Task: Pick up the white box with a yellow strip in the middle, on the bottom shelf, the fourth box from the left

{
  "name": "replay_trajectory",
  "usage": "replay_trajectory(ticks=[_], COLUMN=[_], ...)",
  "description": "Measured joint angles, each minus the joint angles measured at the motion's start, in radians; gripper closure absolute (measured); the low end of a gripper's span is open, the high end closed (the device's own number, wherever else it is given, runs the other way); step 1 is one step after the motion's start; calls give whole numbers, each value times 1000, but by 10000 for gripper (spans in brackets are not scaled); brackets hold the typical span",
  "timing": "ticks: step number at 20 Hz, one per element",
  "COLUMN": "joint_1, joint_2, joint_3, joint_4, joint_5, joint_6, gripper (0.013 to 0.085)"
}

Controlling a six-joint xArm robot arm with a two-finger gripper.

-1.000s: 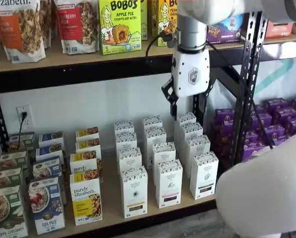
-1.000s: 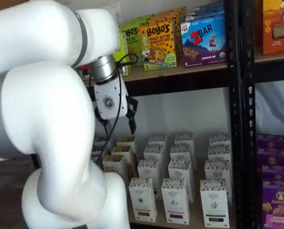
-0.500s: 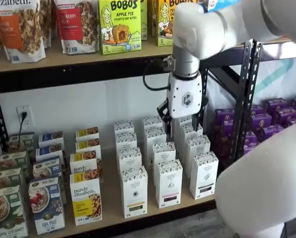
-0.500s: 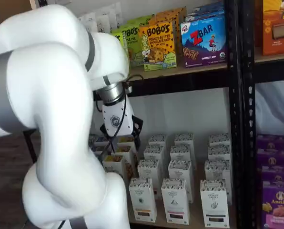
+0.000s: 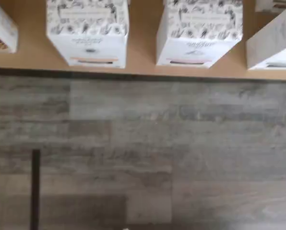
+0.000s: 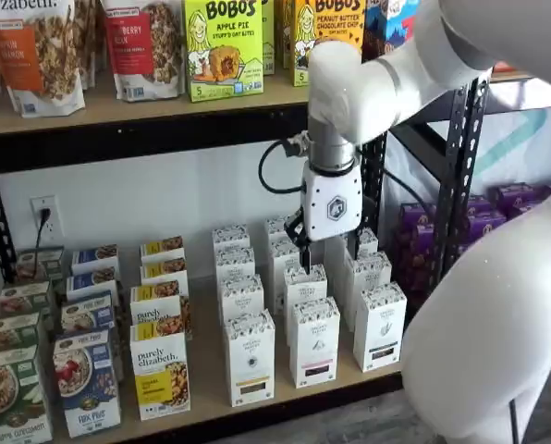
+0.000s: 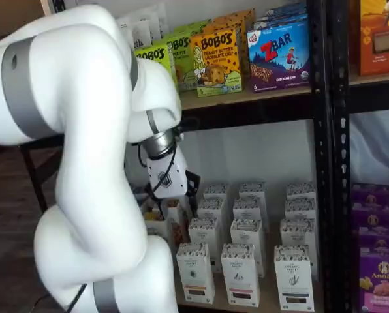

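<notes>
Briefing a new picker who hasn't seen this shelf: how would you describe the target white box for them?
On the bottom shelf, rows of tall white cartons stand right of the purely elizabeth boxes. The white box fronts the row nearest them. Its front strip is yellow-orange; the next carton's is pinkish.

Rows of boxes are lined up on the bottom shelf (image 6: 206,370), running from near to far. The white box (image 6: 250,356) is placed at the near edge, in the middle. The purely elizabeth box (image 6: 161,373) is set just left of it. The gripper (image 6: 326,252) is held above the near edge.
</notes>
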Motion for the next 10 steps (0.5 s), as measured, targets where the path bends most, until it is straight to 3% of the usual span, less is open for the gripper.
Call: replay_trajectory(ticks=[2, 10], joint_1=[2, 2], joint_2=[22, 183], joint_3=[8, -14], joint_4=[-17, 11], joint_5=[-51, -199], joint_6=[18, 8], gripper=[130, 130])
